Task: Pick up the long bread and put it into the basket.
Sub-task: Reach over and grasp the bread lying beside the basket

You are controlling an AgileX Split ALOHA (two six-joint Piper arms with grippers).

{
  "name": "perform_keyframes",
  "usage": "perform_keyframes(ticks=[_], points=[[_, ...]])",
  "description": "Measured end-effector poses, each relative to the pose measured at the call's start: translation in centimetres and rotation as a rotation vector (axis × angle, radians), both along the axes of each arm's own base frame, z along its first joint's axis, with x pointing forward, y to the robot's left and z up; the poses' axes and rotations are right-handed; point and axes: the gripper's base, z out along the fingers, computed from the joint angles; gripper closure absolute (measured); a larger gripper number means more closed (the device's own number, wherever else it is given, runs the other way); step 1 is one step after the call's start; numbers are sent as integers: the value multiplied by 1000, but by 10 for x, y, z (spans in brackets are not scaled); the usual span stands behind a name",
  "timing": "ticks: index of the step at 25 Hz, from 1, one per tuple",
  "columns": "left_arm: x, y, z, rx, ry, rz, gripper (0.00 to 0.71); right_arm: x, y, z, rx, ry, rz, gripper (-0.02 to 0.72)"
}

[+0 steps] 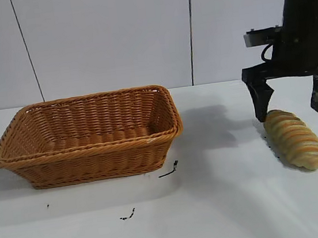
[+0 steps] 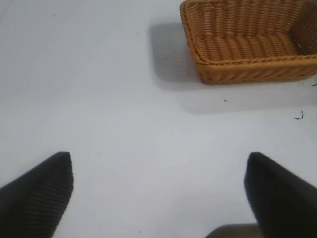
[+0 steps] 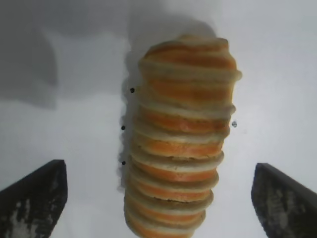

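The long bread (image 1: 296,138), a tan loaf with orange-brown spiral ridges, lies on the white table at the right. My right gripper (image 1: 291,98) hangs just above its far end, open wide, one finger on each side and neither touching. The right wrist view has the long bread (image 3: 181,141) lying lengthwise between the two dark fingertips (image 3: 34,196). The basket (image 1: 88,136), orange-brown wicker with a braided rim, stands at the left with nothing showing inside. My left gripper (image 2: 158,188) is open over bare table, away from the basket (image 2: 247,44); its arm is out of the exterior view.
Small black marks (image 1: 170,170) lie on the table just in front of the basket's right corner, and more (image 1: 128,215) nearer the front edge. A white panelled wall stands behind the table. Bare white surface separates basket and bread.
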Motion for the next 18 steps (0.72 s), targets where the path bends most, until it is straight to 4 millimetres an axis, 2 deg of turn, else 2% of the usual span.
perform_keyframes(ticks=[7, 13, 15, 18], points=[[0, 0, 0, 0, 0, 0, 17, 1, 0, -24, -5, 50, 0, 13], [0, 0, 0, 0, 0, 0, 17, 2, 1, -28, 1, 38, -2, 26], [0, 0, 0, 0, 0, 0, 17, 2, 1, -28, 6, 43, -6, 118], [0, 0, 0, 0, 0, 0, 17, 2, 1, -28, 7, 45, -7, 358]])
